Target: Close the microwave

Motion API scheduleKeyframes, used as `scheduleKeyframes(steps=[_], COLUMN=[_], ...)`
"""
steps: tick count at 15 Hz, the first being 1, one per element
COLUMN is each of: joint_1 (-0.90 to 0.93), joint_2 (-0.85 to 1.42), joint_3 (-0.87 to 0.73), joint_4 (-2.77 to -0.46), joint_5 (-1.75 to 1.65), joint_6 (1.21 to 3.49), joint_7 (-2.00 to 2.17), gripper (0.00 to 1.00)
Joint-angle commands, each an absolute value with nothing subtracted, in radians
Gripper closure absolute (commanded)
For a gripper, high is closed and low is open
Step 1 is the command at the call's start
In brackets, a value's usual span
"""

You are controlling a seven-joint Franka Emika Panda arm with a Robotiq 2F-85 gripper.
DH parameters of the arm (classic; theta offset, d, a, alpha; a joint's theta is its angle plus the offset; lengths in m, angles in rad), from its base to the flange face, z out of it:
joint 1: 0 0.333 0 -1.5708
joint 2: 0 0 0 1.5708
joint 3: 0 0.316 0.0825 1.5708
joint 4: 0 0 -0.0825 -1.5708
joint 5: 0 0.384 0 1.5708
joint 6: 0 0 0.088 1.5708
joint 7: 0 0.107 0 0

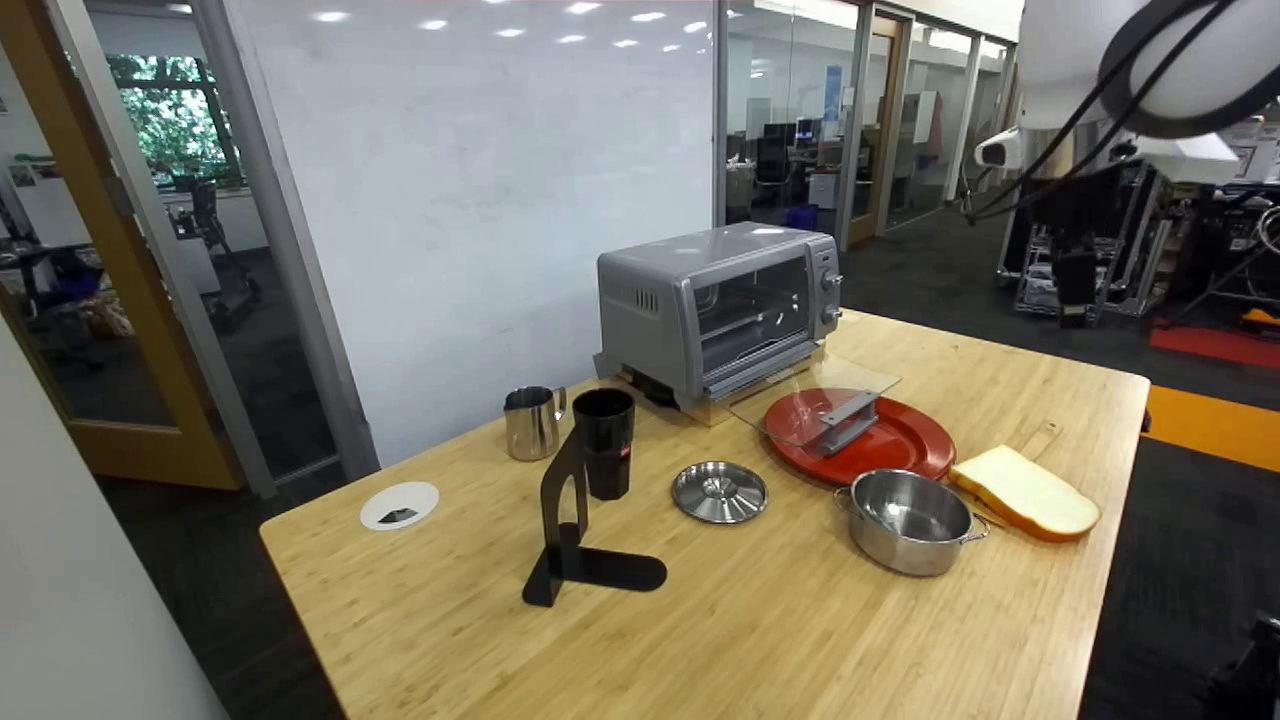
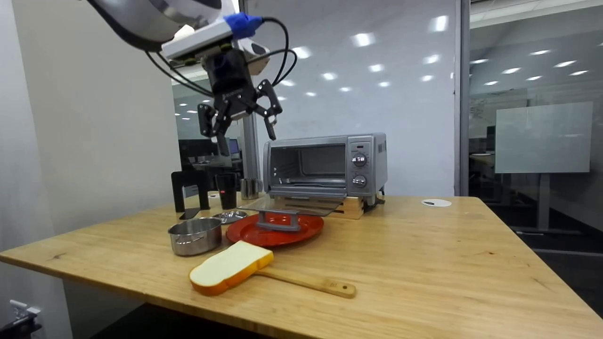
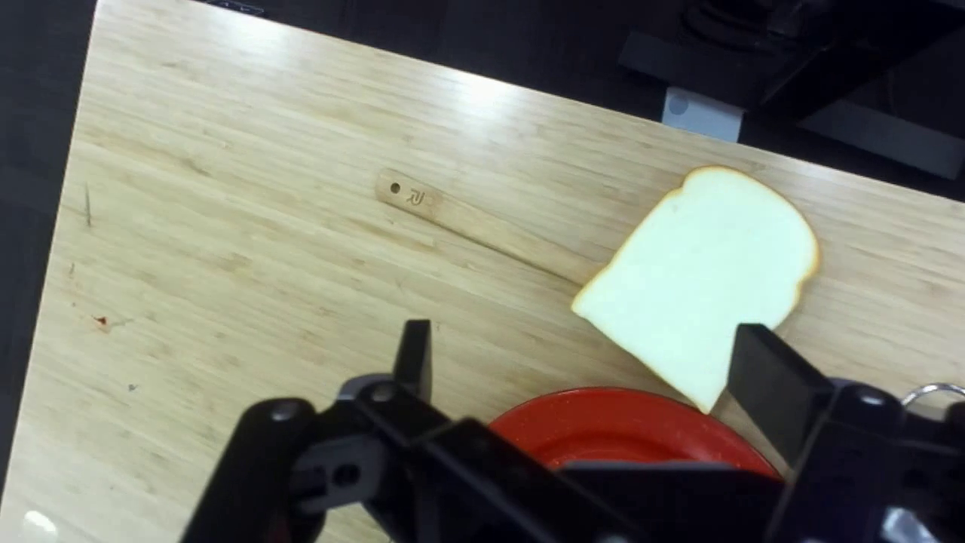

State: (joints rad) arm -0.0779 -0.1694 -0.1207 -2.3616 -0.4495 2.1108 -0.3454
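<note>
By the look of it, closing has not yet begun. Just beside the red plate (image 2: 275, 239) on the counter (image 2: 405, 268) is the toaster oven (image 2: 325, 165), its glass door (image 2: 297, 205) lowered out over that plate; whether the handle (image 2: 279, 228) touches the plate, I cannot tell. The claw (image 2: 247, 141) hangs higher than the plate and well apart from it, fingers (image 3: 775, 386) spread wide, nothing between them. Seemingly everything remains: reaching the door above the plate, swinging it upward, pressing it home.

Jaws spread apart, bread slice (image 3: 701, 279) touching wooden handle (image 3: 490, 230), red plate (image 3: 626, 424) partly hidden
</note>
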Motion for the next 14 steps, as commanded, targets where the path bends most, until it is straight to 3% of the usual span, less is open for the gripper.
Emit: scheduleKeyframes(steps=[1, 14], joint_1=[-0.072, -0.012], joint_2=[-0.071, 0.062], joint_3=[-0.077, -0.024], joint_4=[-2.367, -2.366], joint_5=[-0.608, -1.074], joint_6=[2.186, 2.327], joint_7=[-0.297, -0.014], gripper=[0.00, 0.00])
